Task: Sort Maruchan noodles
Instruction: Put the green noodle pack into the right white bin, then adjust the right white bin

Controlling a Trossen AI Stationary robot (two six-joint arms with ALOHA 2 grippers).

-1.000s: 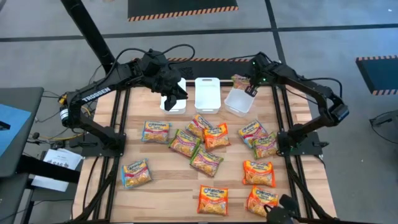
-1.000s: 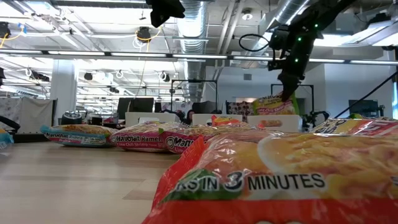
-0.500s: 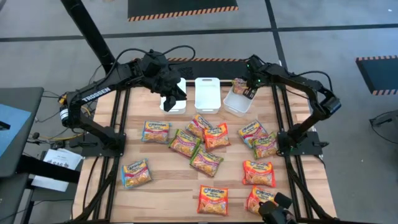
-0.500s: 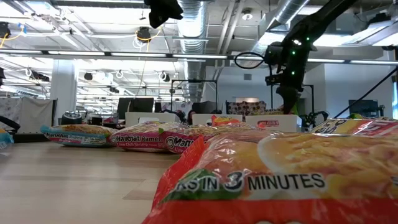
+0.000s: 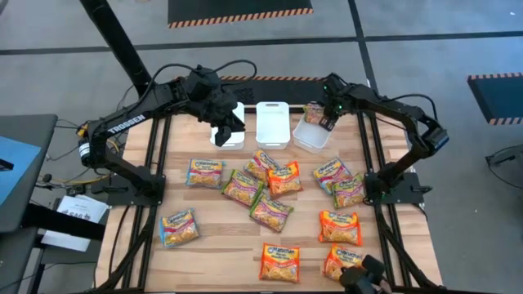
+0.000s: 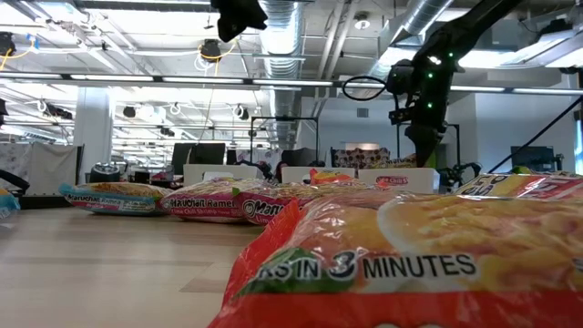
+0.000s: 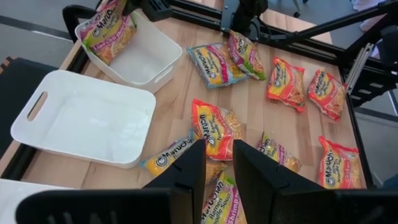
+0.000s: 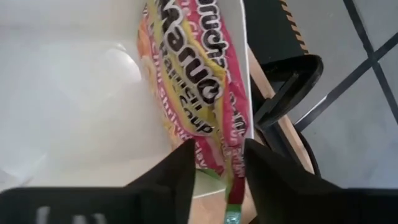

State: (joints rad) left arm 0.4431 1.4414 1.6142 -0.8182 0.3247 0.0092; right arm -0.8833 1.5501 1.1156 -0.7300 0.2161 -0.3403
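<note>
one green-yellow packet (image 8: pixel 198 93) with pink lettering leans tilted against the wall of the right-hand white tray (image 5: pixel 311 133), directly below the right hand (image 5: pixel 324 122). the fingers (image 8: pixel 174 183) of that hand stand apart on either side of the packet's edge, open, and whether they touch it cannot be told from the wrist view. the packet is glossy and flat, its plastic creased, with the brand name running along it.

three white trays sit in a row at the far edge of the wooden surface (image 5: pixel 221 245); the middle tray (image 5: pixel 272 122) holds nothing visible. the left hand (image 5: pixel 229 126) hangs over the left tray (image 5: pixel 236 140), well apart from the right hand, its fingers (image 7: pixel 186 177) parted only a little with nothing between them.

about a dozen more packets lie flat on the surface on the near side of both hands. a cluster of overlapping ones (image 5: pixel 263 184) mixes green-yellow and orange-red wrappers. two more (image 5: pixel 339 180) sit to the right hand's side, with orange-red packets (image 5: pixel 339 227) nearer the front edge. a pale yellow-blue packet (image 5: pixel 204 171) and another like it (image 5: pixel 178 226) lie on the left hand's side.
</note>
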